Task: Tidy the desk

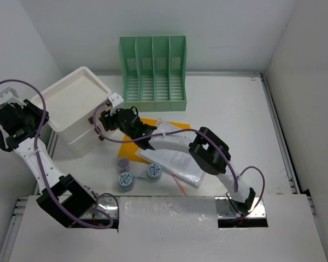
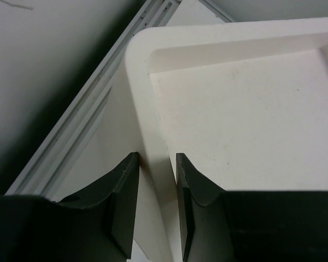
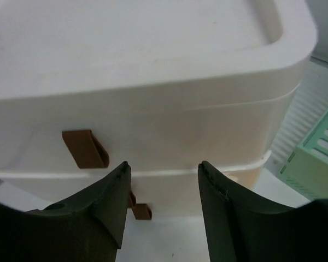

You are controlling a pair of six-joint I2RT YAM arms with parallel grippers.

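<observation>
The bench (image 1: 229,125) is the wide matte-white surface under both my arms, with silver rails (image 1: 279,136) along its edges, and it stretches well out past my right tool. On it, right in front of both tools, stands the white drawer box (image 1: 76,101). My left tool (image 1: 41,117) sits at the box's outer top corner, set narrow, with the raised rim of the box top running between its fingers (image 2: 126,202); both pads look pressed against that rim, so I read it as pinched on the box. My right tool (image 1: 103,119) faces the drawer fronts from the other side, its jaws standing moderately wide with nothing between them. In the right wrist view the upper brown handle (image 3: 86,148) sits just up and left of the left finger, apart from it, while the lower brown handle (image 3: 139,210) peeks out low in the gap, partly hidden behind that same finger. Off to the right of the right tool stands a mint-green file rack (image 1: 153,71) with four upright slots, close beside the box. Behind the right tool, under its arm, an orange folder (image 1: 132,147) lies flat, and printed sheets in a clear sleeve (image 1: 172,164) overlap it. Just beside those, nearer the arm bases, sit three small round tubs (image 1: 126,180), close together but not touching.
</observation>
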